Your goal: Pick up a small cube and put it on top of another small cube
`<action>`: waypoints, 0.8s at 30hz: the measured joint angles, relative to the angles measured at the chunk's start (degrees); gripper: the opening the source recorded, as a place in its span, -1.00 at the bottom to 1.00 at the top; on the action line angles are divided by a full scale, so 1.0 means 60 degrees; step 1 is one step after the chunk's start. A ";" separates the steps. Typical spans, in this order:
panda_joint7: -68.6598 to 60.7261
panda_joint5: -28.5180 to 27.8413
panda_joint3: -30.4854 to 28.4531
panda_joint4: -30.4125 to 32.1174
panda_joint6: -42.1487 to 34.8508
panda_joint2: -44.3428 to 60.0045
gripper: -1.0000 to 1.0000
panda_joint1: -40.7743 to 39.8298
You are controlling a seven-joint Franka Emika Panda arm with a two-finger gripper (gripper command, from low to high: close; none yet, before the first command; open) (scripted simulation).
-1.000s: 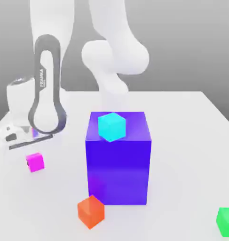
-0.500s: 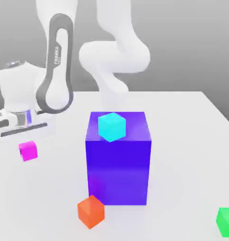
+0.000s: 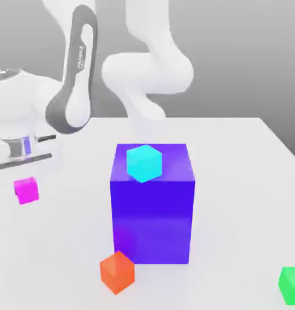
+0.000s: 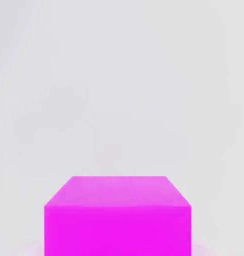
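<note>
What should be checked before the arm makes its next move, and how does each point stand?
1. Magenta cube in the grip: ok, the gripper is shut on it.
2. Green cube has nothing on top: ok.
3. Held cube over the green one: not ok, it is at the exterior view's left, the green one at the right.
4. Cyan cube resting on the big blue-purple block: ok.
5. Carry height enough to pass over block and cyan cube: cannot tell.
6. Green cube wholly inside the exterior view: not ok, the picture's edge cuts it.
</note>
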State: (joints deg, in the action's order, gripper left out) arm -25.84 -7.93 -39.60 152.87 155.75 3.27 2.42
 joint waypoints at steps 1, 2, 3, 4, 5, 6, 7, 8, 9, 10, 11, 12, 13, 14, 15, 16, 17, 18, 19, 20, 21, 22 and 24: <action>0.0197 0.0049 0.0222 -0.0356 -0.0221 0.0148 -1.00 0.0370; 0.0379 0.0116 0.0454 -0.0706 -0.0438 0.0299 -1.00 0.0691; 0.0550 0.0197 0.0705 -0.1053 -0.0651 0.0454 -1.00 0.0979; 0.0715 0.0284 0.0979 -0.1398 -0.0861 0.0611 -1.00 0.1253; 0.0879 0.0377 0.1276 -0.1747 -0.1075 0.0774 -1.00 0.1531; 0.1020 0.0466 0.1565 -0.2044 -0.1250 0.0917 -1.00 0.1805; 0.1141 0.0547 0.1838 -0.2288 -0.1391 0.1039 -1.00 0.2059; 0.1240 0.0623 0.2099 -0.2478 -0.1490 0.1138 -1.00 0.2300; 0.1325 0.0694 0.2351 -0.2630 -0.1562 0.1222 -1.00 0.2534; 0.1402 0.0765 0.2593 -0.2763 -0.1620 0.1299 -1.00 0.2766; 0.1475 0.0833 0.2835 -0.2884 -0.1669 0.1369 -1.00 0.2991; 0.1545 0.0901 0.3074 -0.2998 -0.1715 0.1436 -1.00 0.3213; 0.1613 0.0969 0.3309 -0.3107 -0.1757 0.1501 -1.00 0.3433; 0.1680 0.1036 0.3543 -0.3213 -0.1798 0.1563 -1.00 0.3652; 0.1745 0.1104 0.3775 -0.3315 -0.1837 0.1623 -1.00 0.3869; 0.1811 0.1169 0.4002 -0.3416 -0.1875 0.1683 -1.00 0.4092; 0.1875 0.1240 0.4234 -0.3515 -0.1914 0.1741 -1.00 0.4309; 0.1939 0.1312 0.4467 -0.3615 -0.1953 0.1798 -1.00 0.4527; 0.2001 0.1384 0.4701 -0.3711 -0.1990 0.1853 -1.00 0.4746; 0.2067 0.1460 0.4936 -0.3816 -0.2035 0.1911 -1.00 0.4966; 0.2110 0.1525 0.5181 -0.3860 -0.2022 0.1935 -1.00 0.5196; 0.2137 0.1603 0.5433 -0.3929 -0.1899 0.2083 -1.00 0.5419; 0.2138 0.1750 0.5805 -0.4089 -0.1334 0.2743 -1.00 0.5701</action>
State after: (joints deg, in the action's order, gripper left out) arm -13.01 2.57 -4.76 128.33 147.74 19.72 36.62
